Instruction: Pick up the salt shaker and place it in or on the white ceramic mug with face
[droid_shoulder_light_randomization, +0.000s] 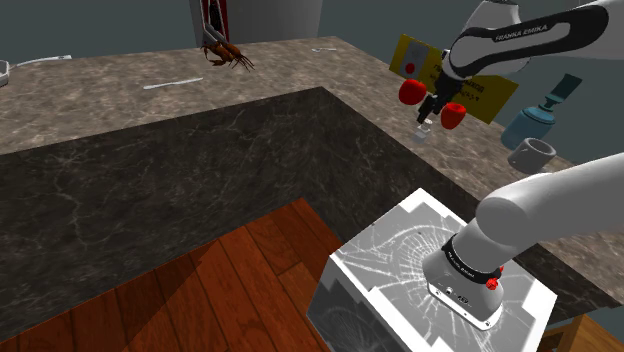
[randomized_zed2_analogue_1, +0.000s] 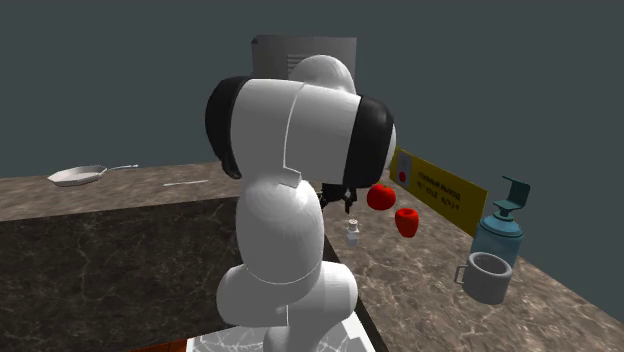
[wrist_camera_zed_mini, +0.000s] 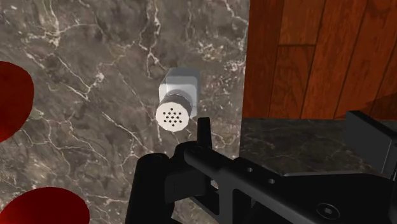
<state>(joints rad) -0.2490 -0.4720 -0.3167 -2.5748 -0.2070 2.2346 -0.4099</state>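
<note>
The salt shaker (droid_shoulder_light_randomization: 424, 131) is a small pale bottle with a perforated round cap, standing upright on the marble counter (droid_shoulder_light_randomization: 120, 95) close to its edge. My gripper (droid_shoulder_light_randomization: 432, 108) hovers just above it, open, with nothing between the fingers. In the wrist view the salt shaker (wrist_camera_zed_mini: 175, 102) stands a little beyond the gripper (wrist_camera_zed_mini: 261, 140), untouched. The mug (droid_shoulder_light_randomization: 533, 155) is pale grey, standing farther along the counter toward the shoulder view's right; no face shows on it. The second exterior view has the salt shaker (randomized_zed2_analogue_1: 352, 234) under the gripper (randomized_zed2_analogue_1: 340, 203), and the mug (randomized_zed2_analogue_1: 488, 277) at lower right.
Two red apples (droid_shoulder_light_randomization: 411, 92) (droid_shoulder_light_randomization: 452, 115) flank the gripper. A yellow box (droid_shoulder_light_randomization: 455, 75) and a blue soap dispenser (droid_shoulder_light_randomization: 535, 115) stand behind. A reddish lobster-like object (droid_shoulder_light_randomization: 226, 53) and a pan (randomized_zed2_analogue_1: 78, 176) lie far off. Wooden floor (droid_shoulder_light_randomization: 230, 290) lies below the counter edge.
</note>
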